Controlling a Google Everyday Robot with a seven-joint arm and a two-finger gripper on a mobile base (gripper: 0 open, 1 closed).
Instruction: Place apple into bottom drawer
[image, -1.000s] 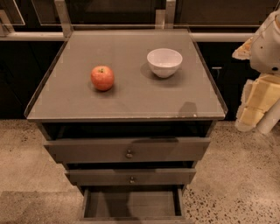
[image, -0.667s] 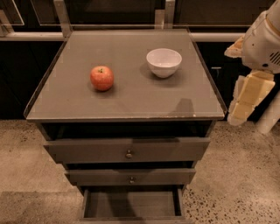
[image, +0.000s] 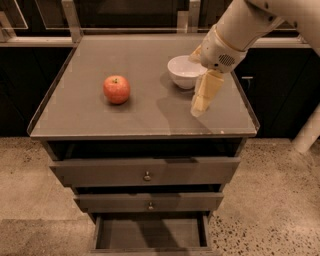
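- Camera view looks down on a grey cabinet; its flat top (image: 125, 55) fills the upper-centre of the frame.
- Apple (image: 116, 89) sits on the top, left of centre, stem up, w/ bare surface all round it.
- White bowl (image: 180, 75) stands upright on the top, right of centre and slightly higher in frame than the apple, well apart from it.
- Robot arm (image: 240, 25) comes in from the upper right corner; its wrist overlaps the bowl's right edge in the picture.
- Gripper (image: 200, 105) points down over the right part of the top, just below-right of the bowl and well apart from the apple. Spread or pressed together: spread. Whether it touches the top: it doesn't.
- Bottom drawer (image: 150, 234) is pulled out at bottom centre of frame, plain grey floor showing.
- Top drawer (image: 100, 172) and middle drawer (image: 110, 202) above it each stick out a bit; both have round metal knobs.
- Speckled floor (image: 270, 210) on both sides of the cabinet.
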